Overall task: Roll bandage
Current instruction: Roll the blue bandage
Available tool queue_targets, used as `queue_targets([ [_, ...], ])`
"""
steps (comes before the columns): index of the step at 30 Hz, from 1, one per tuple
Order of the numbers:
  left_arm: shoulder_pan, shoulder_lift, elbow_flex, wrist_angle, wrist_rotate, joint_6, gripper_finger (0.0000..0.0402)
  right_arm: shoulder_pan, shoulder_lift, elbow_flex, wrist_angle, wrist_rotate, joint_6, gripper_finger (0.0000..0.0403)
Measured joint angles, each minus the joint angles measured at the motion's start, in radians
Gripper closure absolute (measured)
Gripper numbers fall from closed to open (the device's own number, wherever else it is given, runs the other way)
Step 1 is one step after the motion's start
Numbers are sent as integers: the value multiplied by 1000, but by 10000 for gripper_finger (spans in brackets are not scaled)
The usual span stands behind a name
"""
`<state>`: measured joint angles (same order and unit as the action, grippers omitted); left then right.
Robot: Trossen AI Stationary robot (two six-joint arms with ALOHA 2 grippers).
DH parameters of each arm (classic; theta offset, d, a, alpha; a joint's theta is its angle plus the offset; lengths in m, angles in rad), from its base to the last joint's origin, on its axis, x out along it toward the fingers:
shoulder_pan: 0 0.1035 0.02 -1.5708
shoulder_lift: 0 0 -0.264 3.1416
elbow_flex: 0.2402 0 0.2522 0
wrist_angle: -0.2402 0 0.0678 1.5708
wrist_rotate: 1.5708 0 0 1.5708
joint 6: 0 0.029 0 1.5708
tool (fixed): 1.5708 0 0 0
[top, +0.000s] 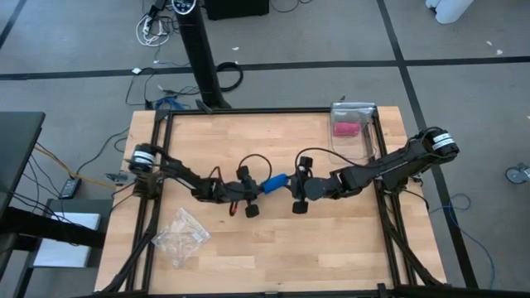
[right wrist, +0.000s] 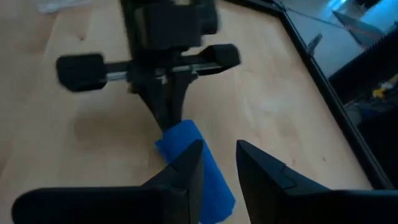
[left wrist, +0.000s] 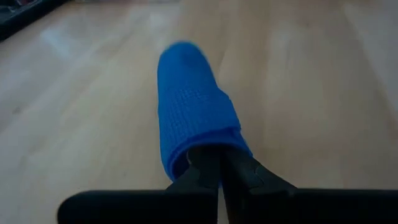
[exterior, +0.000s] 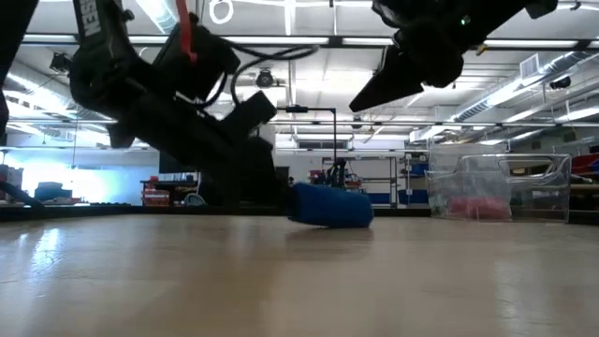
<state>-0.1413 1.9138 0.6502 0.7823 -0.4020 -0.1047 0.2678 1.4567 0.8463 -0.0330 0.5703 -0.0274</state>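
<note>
- the bandage [top: 274,182] lies near the middle of the wooden table [top: 248,265], between my two arms; it is already a short fat blue cylinder, lying on its side.
- my left gripper [left wrist: 219,163] is pinched shut on the bandage at one end; in the left wrist view the two dark fingers meet on the folded cloth edge.
- my right gripper [right wrist: 217,163] is well above the other end of the roll, fingers parted only narrowly; one finger covers part of the blue cloth in its wrist view, but does not touch it, and it holds nothing that i can see.
- i judge the bandage is very light and soft, a woven knit cloth with a fine mesh texture; it should squash easily and can unroll if it is let go.
- the cloth looks matte, not slippery, so the fingers should have good friction on it.
- the best place to take hold, i think, is across the end of the roll, over the loose outer flap, so the layers stay together.
- the table is smooth pale wood with a light shine; a hard squeeze would flatten the roll against it.
- at the far right stands a clear plastic box [top: 354,124] with a pink roll [top: 344,128] inside; at the near left lies a crumpled clear bag [top: 180,235].
</note>
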Motion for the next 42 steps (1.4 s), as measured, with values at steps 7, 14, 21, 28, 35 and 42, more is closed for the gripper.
queue_targets([
  [7, -2, 69, 5, 26, -48, 0, 394, -14, 0, -34, 59, -25, 17, 326],
  [14, -2, 72, 4, 17, -99, 0, 372, -15, 0, -35, 66, -25, 9, 337],
  [21, -12, 74, 3, 6, -137, 19, 334, -15, 0, -35, 66, -31, 9, 335],
  [28, -39, 74, 21, -9, -147, 49, 317, -15, 1, -35, 66, -44, 8, 335],
  [35, -43, 44, 54, -115, -125, 79, 316, -15, 1, -35, 66, -49, 8, 336],
  [42, -47, -7, 68, -252, -110, 79, 316, -16, 1, -35, 64, -51, 7, 337],
])
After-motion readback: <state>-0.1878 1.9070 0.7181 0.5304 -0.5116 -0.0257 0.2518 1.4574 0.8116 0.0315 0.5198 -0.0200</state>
